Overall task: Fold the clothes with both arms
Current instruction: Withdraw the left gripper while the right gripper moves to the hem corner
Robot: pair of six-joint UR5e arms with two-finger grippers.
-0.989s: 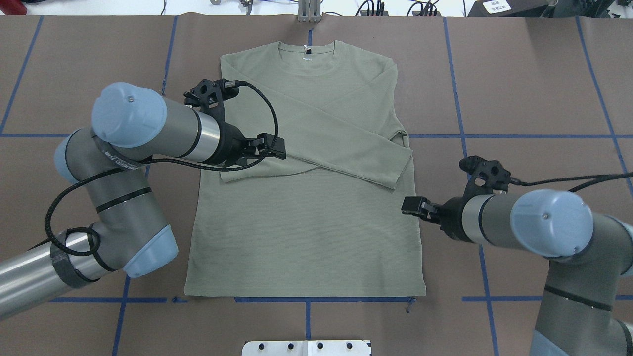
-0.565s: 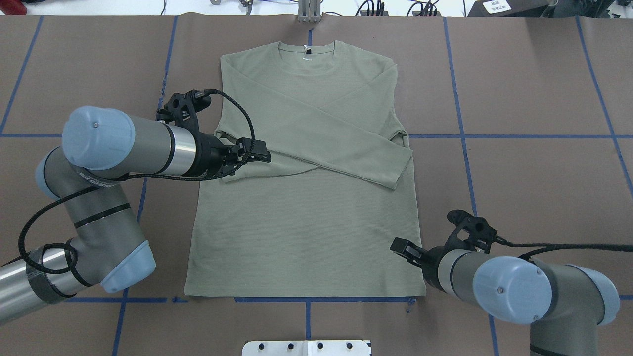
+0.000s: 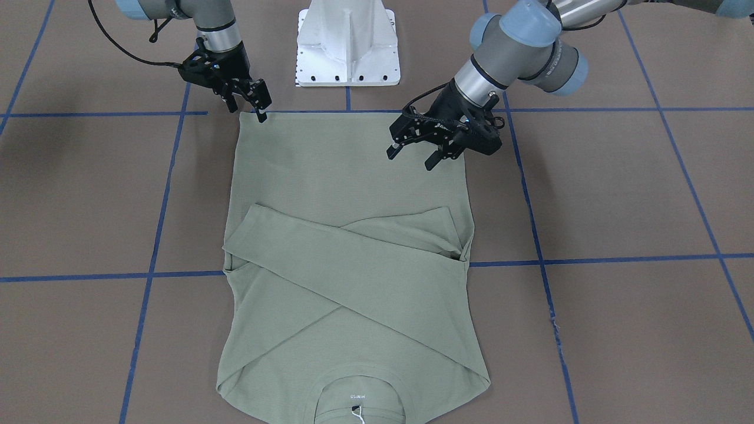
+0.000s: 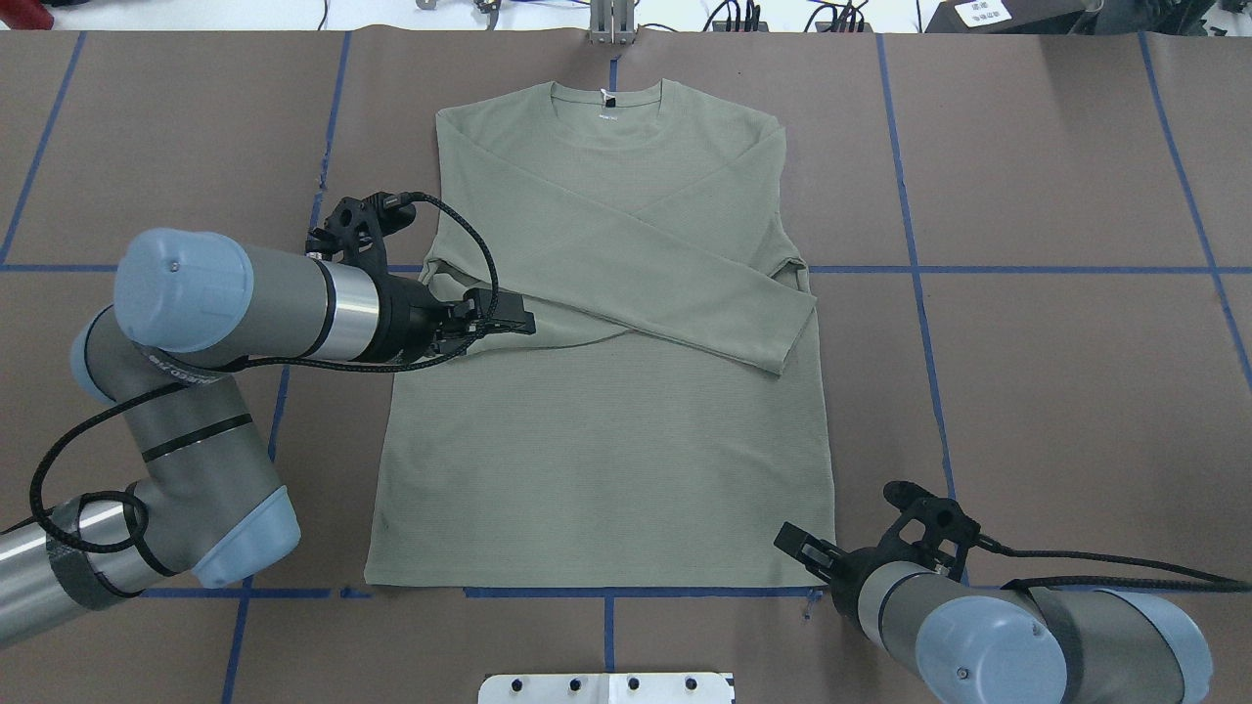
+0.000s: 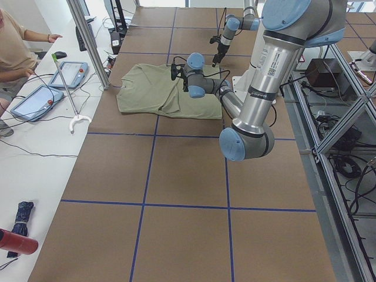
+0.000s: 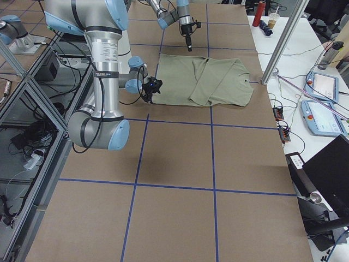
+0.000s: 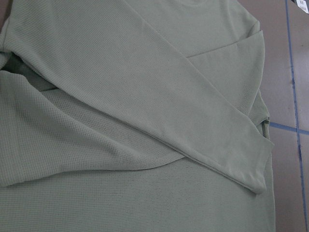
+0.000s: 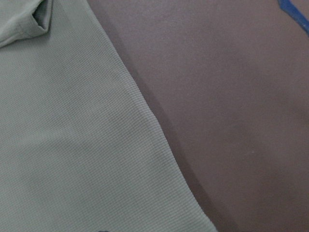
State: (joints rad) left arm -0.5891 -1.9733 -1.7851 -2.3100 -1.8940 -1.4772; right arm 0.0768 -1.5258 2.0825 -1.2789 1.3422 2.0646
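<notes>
Sage-green long-sleeved knit shirt (image 4: pixel 606 440) lying flat, front upward, on the brown paper-covered desk (image 4: pixel 1056 391), which is marked into squares by blue tape lines (image 4: pixel 1066 269). The shirt lies beneath and between the two end effectors, with its hem towards the white metal base (image 3: pixel 347 41) and its round collar (image 4: pixel 606 98) at the far end from both. The two sleeves are folded inward and cross over the chest; the upper sleeve (image 4: pixel 685 293) runs diagonally, and its cuff ends near the shirt's side edge, beyond the right end effector. A white neck label (image 3: pixel 356 396) and a small white tag (image 3: pixel 355 413) show inside the collar. The left end effector (image 3: pixel 410 159) hangs over the shirt's left side, above the crossed sleeves in the front-facing view; its two black fingers are spread wide with nothing between them, and it appears clear of the fabric. Its wrist camera looks down on the crossed sleeves directly ahead of it. The right end effector (image 3: pixel 247 113) is low at the shirt's right hem corner; its fingers also stand apart, gripping nothing, with one fingertip just at the corner of the hem. Its wrist camera shows the shirt's side edge lying on bare desk immediately below it.
</notes>
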